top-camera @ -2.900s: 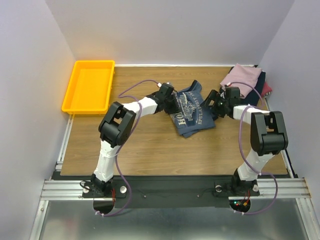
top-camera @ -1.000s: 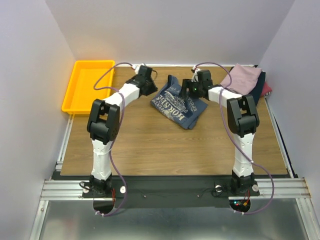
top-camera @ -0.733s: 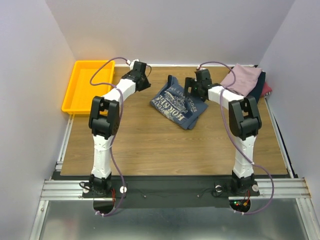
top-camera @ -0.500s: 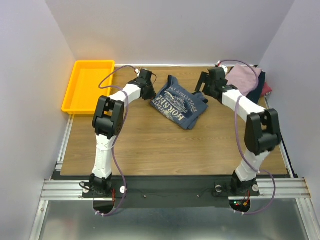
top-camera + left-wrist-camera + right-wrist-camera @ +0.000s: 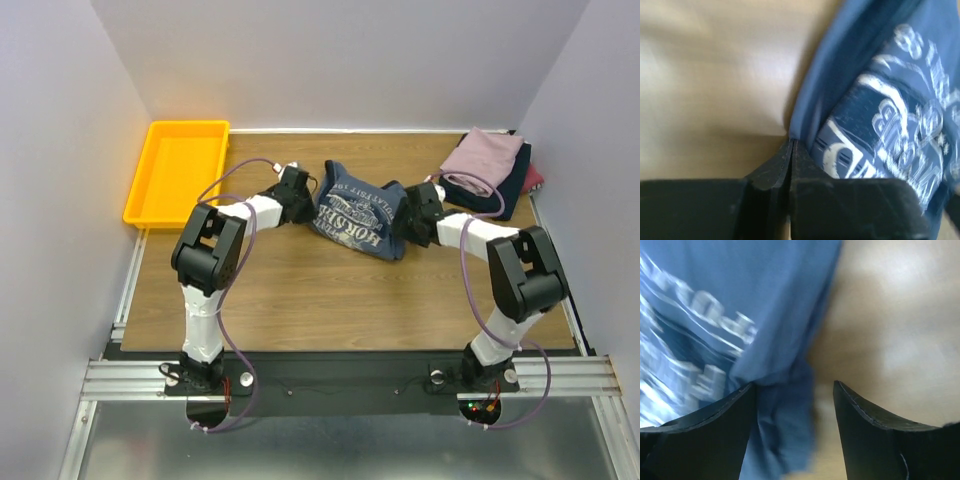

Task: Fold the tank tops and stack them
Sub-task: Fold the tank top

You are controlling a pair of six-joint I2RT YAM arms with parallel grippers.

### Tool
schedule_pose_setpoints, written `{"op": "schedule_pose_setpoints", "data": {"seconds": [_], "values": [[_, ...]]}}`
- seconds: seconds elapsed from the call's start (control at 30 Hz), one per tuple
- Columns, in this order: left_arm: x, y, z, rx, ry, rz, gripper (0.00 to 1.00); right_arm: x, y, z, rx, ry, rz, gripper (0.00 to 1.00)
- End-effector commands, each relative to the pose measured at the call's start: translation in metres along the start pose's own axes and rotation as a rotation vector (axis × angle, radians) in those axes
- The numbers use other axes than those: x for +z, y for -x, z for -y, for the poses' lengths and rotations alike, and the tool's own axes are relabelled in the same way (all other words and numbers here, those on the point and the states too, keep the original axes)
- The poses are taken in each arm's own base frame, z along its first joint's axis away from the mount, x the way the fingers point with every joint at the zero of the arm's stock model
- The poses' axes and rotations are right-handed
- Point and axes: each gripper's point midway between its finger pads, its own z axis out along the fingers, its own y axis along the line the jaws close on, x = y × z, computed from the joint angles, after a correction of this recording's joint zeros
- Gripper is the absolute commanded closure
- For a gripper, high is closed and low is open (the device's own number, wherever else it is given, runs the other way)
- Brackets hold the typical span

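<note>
A slate-blue tank top [image 5: 358, 212] with pale lettering lies rumpled on the wooden table [image 5: 300, 290], lettering up. My left gripper [image 5: 310, 208] sits low at its left edge. In the left wrist view that gripper [image 5: 792, 142] is shut, the blue hem [image 5: 805, 110] pinched at its tips. My right gripper [image 5: 403, 228] is at the top's right edge. In the right wrist view it [image 5: 795, 385] stands open with a fold of the blue cloth [image 5: 785, 430] between its fingers, against the left one. Mauve-pink [image 5: 485, 158], navy [image 5: 512, 188] and maroon [image 5: 534, 178] tank tops lie piled at the back right.
A yellow plastic tray [image 5: 150, 190] stands off the table's back left corner. Grey walls close in the back and both sides. Purple cables loop over both forearms.
The left arm has moved a little to the left; the right arm is almost where it was. The left gripper has shut on the hem. The right jaws have narrowed. The top has shifted slightly.
</note>
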Motion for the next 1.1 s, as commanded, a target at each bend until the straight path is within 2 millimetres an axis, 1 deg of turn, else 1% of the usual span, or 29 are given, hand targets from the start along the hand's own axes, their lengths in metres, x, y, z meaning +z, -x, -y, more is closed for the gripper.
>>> {"op": "schedule_pose_setpoints", "data": {"seconds": [0.0,0.03,0.07,0.1,0.17,0.2,0.23,0.27,0.33,0.37,0.43,0.47,0.5,0.53,0.57,0.6,0.63,0.67,0.7,0.77,0.8,0.83,0.87,0.9,0.93,0.97,1.0,1.03,1.07], "values": [[-0.027,-0.054,-0.002,-0.029,0.002,-0.062,0.98,0.022,0.032,-0.022,0.007,0.028,0.059,0.31],[-0.033,-0.063,-0.001,-0.036,-0.008,-0.067,0.99,0.027,0.035,-0.026,-0.004,0.034,0.056,0.31],[-0.045,-0.066,0.006,-0.042,-0.033,-0.056,1.0,0.04,0.033,-0.026,-0.014,0.027,0.036,0.31],[-0.05,-0.087,-0.002,-0.067,-0.023,-0.084,1.0,0.042,0.051,-0.038,-0.036,0.057,0.062,0.31],[-0.067,-0.109,0.022,-0.055,-0.104,-0.093,1.0,0.053,0.06,-0.051,-0.074,0.089,0.061,0.3],[-0.072,-0.119,0.028,-0.054,-0.121,-0.104,1.0,0.064,0.058,-0.052,-0.118,0.091,0.045,0.29],[-0.076,-0.132,0.031,-0.055,-0.134,-0.123,1.0,0.065,0.076,-0.069,-0.137,0.134,0.074,0.25],[-0.085,-0.152,0.047,-0.017,-0.177,-0.156,1.0,0.074,0.072,-0.075,-0.188,0.163,0.051,0.24],[-0.091,-0.168,0.056,0.025,-0.198,-0.187,0.99,0.073,0.092,-0.096,-0.225,0.223,0.083,0.18],[-0.097,-0.174,0.06,0.041,-0.213,-0.2,0.98,0.073,0.098,-0.101,-0.233,0.231,0.095,0.16],[-0.102,-0.17,0.052,0.044,-0.184,-0.198,0.92,0.065,0.11,-0.1,-0.242,0.208,0.121,0.1],[-0.113,-0.154,0.054,0.049,-0.196,-0.15,0.87,0.059,0.12,-0.098,-0.242,0.183,0.154,0.09],[-0.117,-0.141,0.047,0.036,-0.183,-0.118,0.84,0.045,0.131,-0.099,-0.243,0.178,0.185,0.07],[-0.124,-0.131,0.047,0.032,-0.19,-0.092,0.8,0.046,0.13,-0.095,-0.248,0.158,0.186,0.06],[-0.13,-0.122,0.044,0.028,-0.188,-0.071,0.77,0.029,0.144,-0.095,-0.238,0.152,0.228,0.06],[-0.145,-0.103,0.051,0.031,-0.217,-0.024,0.75,0.023,0.143,-0.093,-0.238,0.146,0.23,0.06],[-0.151,-0.1,0.048,0.036,-0.203,-0.024,0.74,0.013,0.147,-0.094,-0.233,0.154,0.243,0.06],[-0.16,-0.085,0.049,0.032,-0.193,0.031,0.73,-0.003,0.153,-0.099,-0.223,0.183,0.262,0.06],[-0.165,-0.077,0.049,0.026,-0.178,0.049,0.73,-0.009,0.144,-0.101,-0.216,0.207,0.24,0.06],[-0.171,-0.066,0.029,-0.013,-0.094,0.086,0.73,-0.029,0.135,-0.115,-0.227,0.274,0.231,0.06],[-0.172,-0.063,0.021,-0.059,-0.069,0.091,0.73,-0.033,0.116,-0.127,-0.25,0.292,0.203,0.06],[-0.171,-0.057,0.003,-0.095,-0.003,0.105,0.73,-0.038,0.104,-0.136,-0.27,0.311,0.186,0.06],[-0.174,-0.052,-0.006,-0.129,0.023,0.124,0.74,-0.04,0.095,-0.143,-0.288,0.314,0.181,0.07],[-0.174,-0.052,-0.019,-0.157,0.06,0.132,0.75,-0.046,0.07,-0.162,-0.325,0.333,0.155,0.07],[-0.174,-0.05,-0.03,-0.189,0.091,0.143,0.75,-0.048,0.058,-0.171,-0.343,0.341,0.144,0.08],[-0.177,-0.039,-0.043,-0.228,0.115,0.175,0.75,-0.048,0.048,-0.178,-0.358,0.336,0.137,0.1],[-0.178,-0.037,-0.051,-0.25,0.127,0.181,0.75,-0.046,0.022,-0.192,-0.385,0.342,0.106,0.12],[-0.176,-0.038,-0.063,-0.27,0.144,0.179,0.75,-0.044,0.011,-0.198,-0.398,0.342,0.097,0.2],[-0.176,-0.035,-0.066,-0.287,0.131,0.184,0.75,-0.044,0.005,-0.208,-0.41,0.352,0.095,0.23]]}}
